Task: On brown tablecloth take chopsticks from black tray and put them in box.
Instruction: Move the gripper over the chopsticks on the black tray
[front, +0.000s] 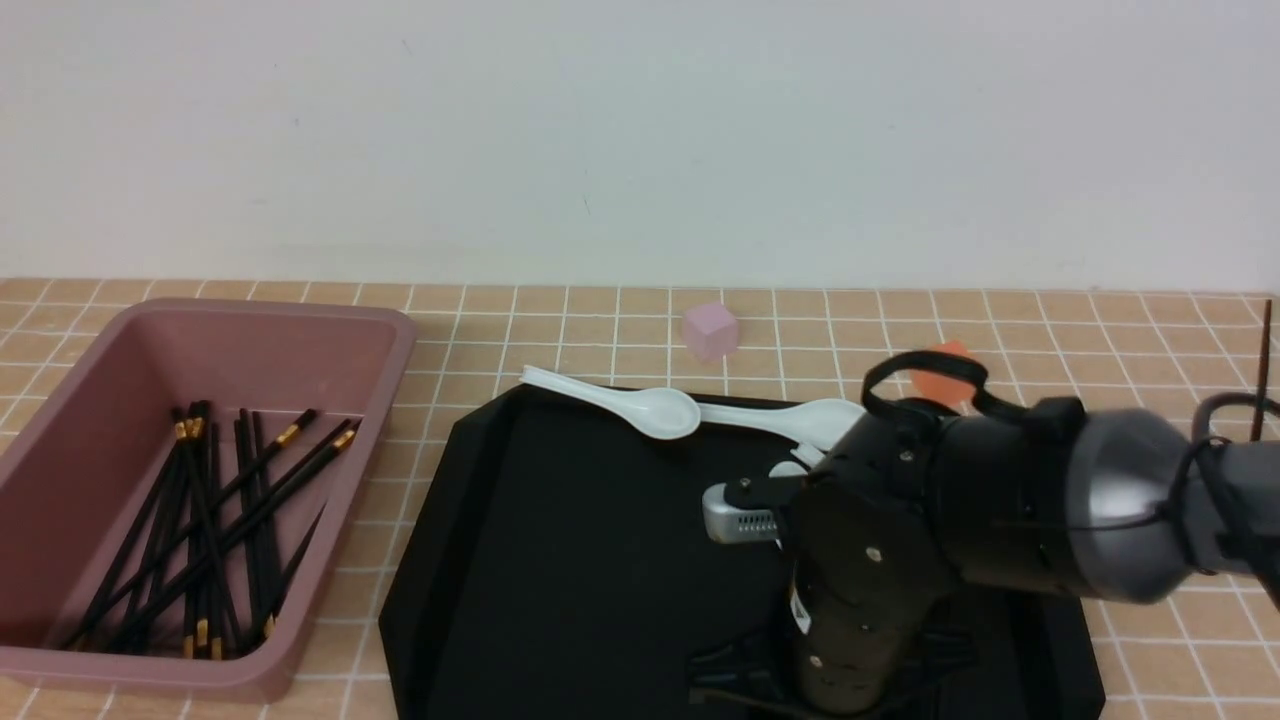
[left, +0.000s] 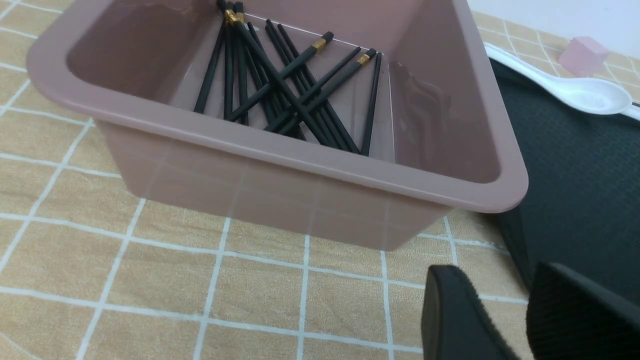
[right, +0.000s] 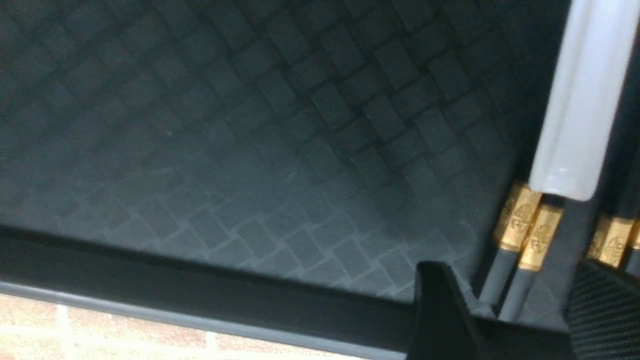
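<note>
On the black tray (right: 200, 150), chopsticks (right: 517, 227) lie between the right gripper's (right: 512, 285) spread fingers (right: 445, 315).

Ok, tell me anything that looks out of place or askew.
One white spoon lies askew, its handle poking over the black tray's far rim. Another spoon handle seems to rest on chopsticks in the tray.

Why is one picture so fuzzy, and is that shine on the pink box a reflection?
Right wrist view: very close, so the tray and the chopsticks look soft, with glare on the white spoon handle. Left wrist view: sharp; yes, the glossy box wall mirrors the white lines of the tablecloth. Front view: even light, only faint shadows.
</note>
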